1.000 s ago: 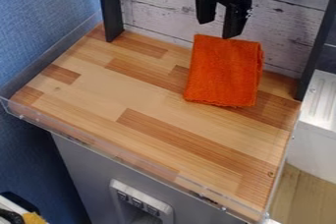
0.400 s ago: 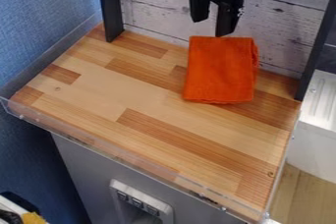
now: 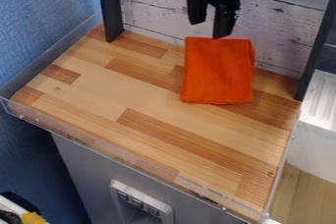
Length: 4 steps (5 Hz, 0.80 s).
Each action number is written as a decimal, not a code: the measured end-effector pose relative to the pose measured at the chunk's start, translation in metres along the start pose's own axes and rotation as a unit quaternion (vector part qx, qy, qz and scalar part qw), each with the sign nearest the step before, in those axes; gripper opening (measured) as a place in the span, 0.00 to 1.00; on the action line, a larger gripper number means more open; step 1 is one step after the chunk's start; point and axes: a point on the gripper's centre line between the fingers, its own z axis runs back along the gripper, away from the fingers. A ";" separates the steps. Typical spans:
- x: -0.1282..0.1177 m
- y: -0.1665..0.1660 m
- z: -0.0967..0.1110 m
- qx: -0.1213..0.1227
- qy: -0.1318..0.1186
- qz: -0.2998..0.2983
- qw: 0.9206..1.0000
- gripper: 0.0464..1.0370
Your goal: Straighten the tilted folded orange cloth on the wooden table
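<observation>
Pincer [image 3: 208,30] is spread open beside the orange cloth [image 3: 218,73], whose far edge could be rucked by fingertip drag.

A fixed camera looks down at a slant on my wooden counter [image 3: 121,88] from above its front edge, facing the pale plank wall [image 3: 154,2] at the back. It sits close enough that the counter spans most of the view, turned at an angle. The blue wall [image 3: 42,16] fills the left side, a white unit [image 3: 312,144] lines the right, and the grey cabinet front [image 3: 82,164] drops away below. With this single view, I have no shared coverage to compare.
</observation>
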 end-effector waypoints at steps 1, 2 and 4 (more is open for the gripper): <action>-0.003 0.003 0.001 -0.004 0.003 0.006 1.000 0.96; -0.003 0.003 0.004 -0.003 0.005 0.010 1.000 0.96; -0.003 0.004 0.004 0.004 0.008 0.020 1.000 0.96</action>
